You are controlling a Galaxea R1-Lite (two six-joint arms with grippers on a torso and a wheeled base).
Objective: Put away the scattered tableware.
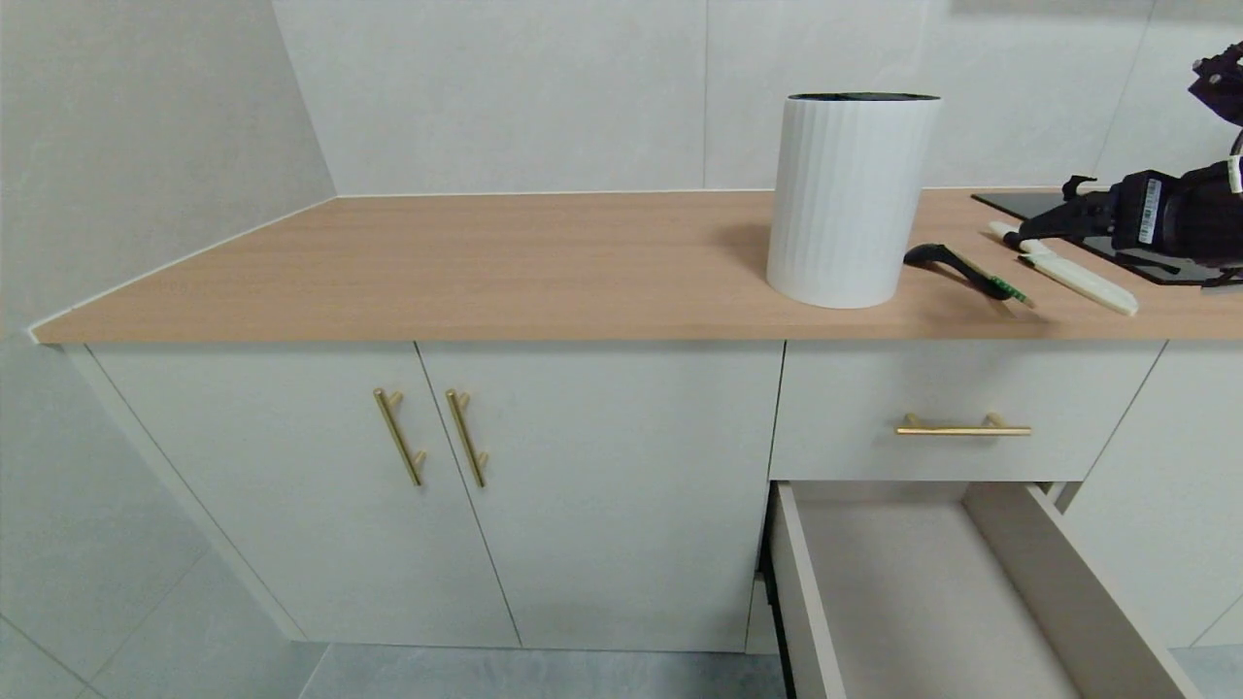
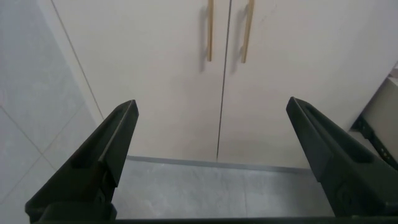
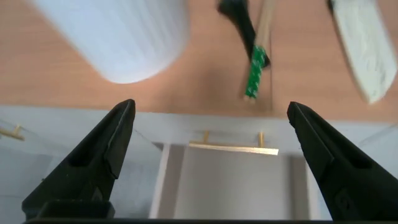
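Observation:
On the wooden counter (image 1: 486, 262) a black spoon (image 1: 934, 256) lies right of a tall white ribbed holder (image 1: 845, 199). Beside the spoon lie green-patterned chopsticks (image 1: 1005, 287) and a white knife-like utensil (image 1: 1078, 277). My right gripper (image 1: 1044, 209) hovers open over the counter's right end, just above the white utensil's far end. Its wrist view looks down on the holder (image 3: 124, 37), spoon (image 3: 239, 22), chopsticks (image 3: 256, 65) and white utensil (image 3: 367, 50), with the right gripper (image 3: 209, 107) holding nothing. My left gripper (image 2: 211, 107) is open and empty, low in front of the cabinet doors.
A lower drawer (image 1: 923, 592) stands pulled open below the shut drawer with a gold handle (image 1: 961, 427). A black glass plate (image 1: 1068, 218) lies under the right arm. Two cabinet doors with gold handles (image 1: 432, 437) are shut; tiled walls enclose the counter's back and left.

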